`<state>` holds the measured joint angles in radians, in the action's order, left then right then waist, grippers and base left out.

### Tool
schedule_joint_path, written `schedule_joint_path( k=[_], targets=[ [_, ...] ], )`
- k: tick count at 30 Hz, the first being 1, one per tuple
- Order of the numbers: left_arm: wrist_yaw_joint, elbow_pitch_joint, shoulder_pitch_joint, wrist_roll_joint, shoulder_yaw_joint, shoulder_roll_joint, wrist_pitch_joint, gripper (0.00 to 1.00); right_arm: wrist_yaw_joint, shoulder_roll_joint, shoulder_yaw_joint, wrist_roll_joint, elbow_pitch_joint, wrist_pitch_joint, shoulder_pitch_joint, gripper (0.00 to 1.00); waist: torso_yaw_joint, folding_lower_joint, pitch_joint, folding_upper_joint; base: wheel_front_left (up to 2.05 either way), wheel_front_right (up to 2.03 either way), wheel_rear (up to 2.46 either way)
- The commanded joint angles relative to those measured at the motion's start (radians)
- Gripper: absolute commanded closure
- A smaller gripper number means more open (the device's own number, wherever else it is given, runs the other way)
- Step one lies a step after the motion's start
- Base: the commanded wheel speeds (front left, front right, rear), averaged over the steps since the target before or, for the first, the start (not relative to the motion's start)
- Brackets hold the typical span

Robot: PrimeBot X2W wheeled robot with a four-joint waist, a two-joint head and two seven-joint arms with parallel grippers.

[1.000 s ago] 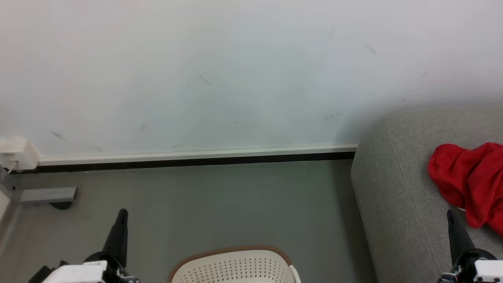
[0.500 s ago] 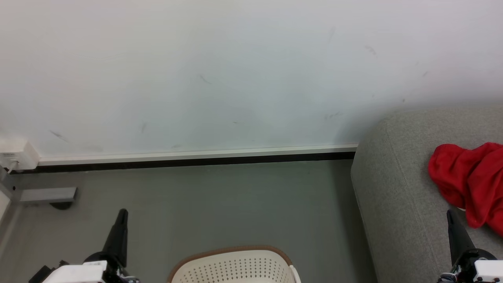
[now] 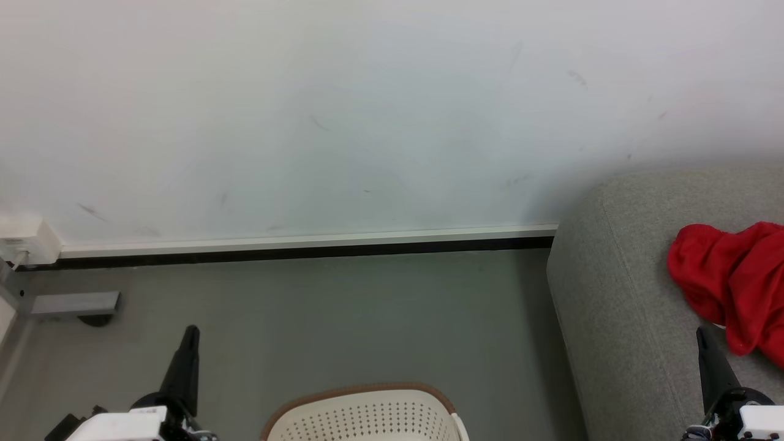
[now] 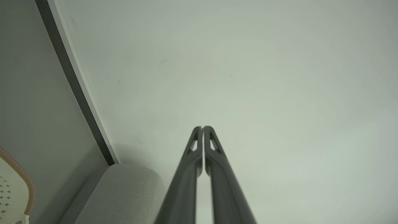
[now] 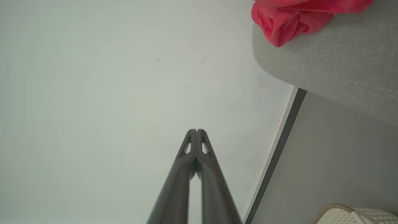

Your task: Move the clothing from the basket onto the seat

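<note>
1. White wall box with cable (image 3: pixel 23 240), low on the pale scuffed wall (image 3: pixel 343 122). A grey metal foot (image 3: pixel 75 303) sits below it on the grey floor (image 3: pixel 367 306). Not part of the job.
2. Left gripper (image 3: pixel 191 334): two long dark fingers pressed together, nothing held. It hangs over bare floor, pointing at the wall.
3. Cream-white perforated plastic basket with a brown braided rim (image 3: pixel 367 419), on the floor between the grippers. Its interior is out of frame, so contents cannot be told.
4. Large grey upholstered seat with a rounded corner (image 3: pixel 612 288), right of the basket.
5. Soft red fabric clothing (image 3: pixel 729 282), crumpled on the seat's top near its edge. The transfer appears done.
6. Right gripper (image 3: pixel 703 335): fingers closed and empty, near the clothing but apart from it. Likely a rest pose, since nothing is left to carry.
</note>
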<state>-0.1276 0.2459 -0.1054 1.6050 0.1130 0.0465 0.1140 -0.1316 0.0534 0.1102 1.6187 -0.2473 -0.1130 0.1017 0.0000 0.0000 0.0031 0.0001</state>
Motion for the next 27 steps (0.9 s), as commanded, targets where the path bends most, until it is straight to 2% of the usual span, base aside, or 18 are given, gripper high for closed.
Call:
schedule_joint_path(
  k=[1, 27],
  targets=[
    [-0.007, 0.0, -0.008, 0.014, 0.003, 0.007, 0.004, 1.0, 0.002, -0.002, 0.005, -0.006, 0.005, 0.0, 0.012, 1.0, 0.0, 0.0, 0.0, -0.0001, 0.0, 0.0, 0.0],
    [-0.007, 0.0, -0.008, 0.014, 0.003, 0.007, 0.004, 1.0, 0.002, -0.003, 0.007, -0.008, 0.005, -0.002, 0.012, 1.0, 0.0, 0.0, 0.0, -0.0001, 0.0, 0.0, 0.0]
  ],
)
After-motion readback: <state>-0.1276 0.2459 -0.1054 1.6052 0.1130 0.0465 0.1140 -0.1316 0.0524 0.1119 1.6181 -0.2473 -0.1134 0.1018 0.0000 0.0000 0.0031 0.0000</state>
